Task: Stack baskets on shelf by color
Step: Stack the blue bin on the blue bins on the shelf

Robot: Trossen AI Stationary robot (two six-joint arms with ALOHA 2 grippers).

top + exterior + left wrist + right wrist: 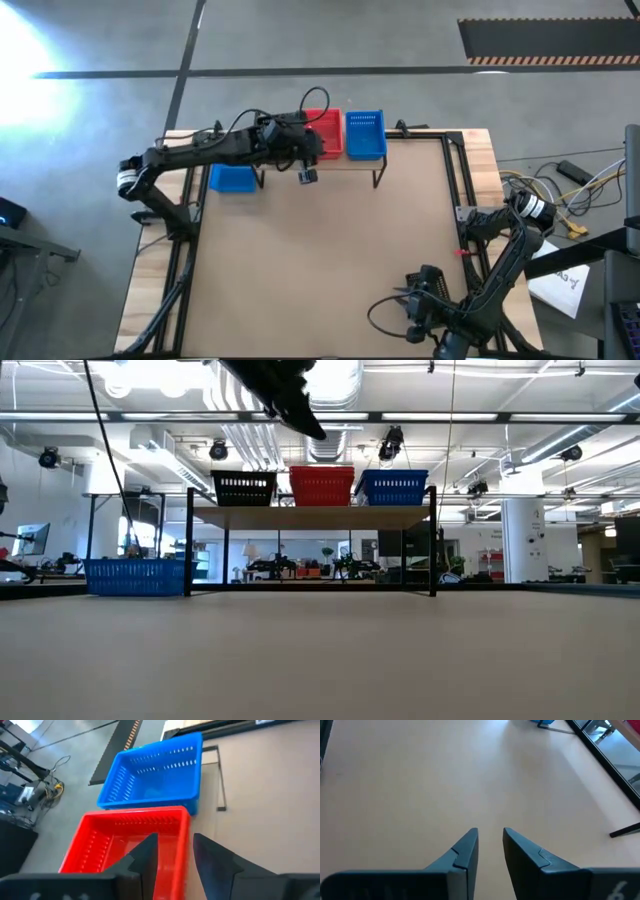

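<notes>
The shelf (310, 516) stands at the table's far edge. On it stand, from left to right, a black basket (244, 488), a red basket (321, 486) and a blue basket (393, 487). Another blue basket (133, 575) rests on the tabletop to the left of the shelf, and shows in the high view (232, 179). My left gripper (175, 855) is open, up in the air above the red basket (125, 845). It touches nothing. In the high view the left arm hides the black basket. My right gripper (490, 845) is open and empty, low over the table's near right part (415, 300).
The shelf's thin black legs (380, 176) stand on the tabletop. Black frame rails (462, 180) run along the table's left and right sides. Bare tabletop (330, 250) lies between the shelf and the near edge.
</notes>
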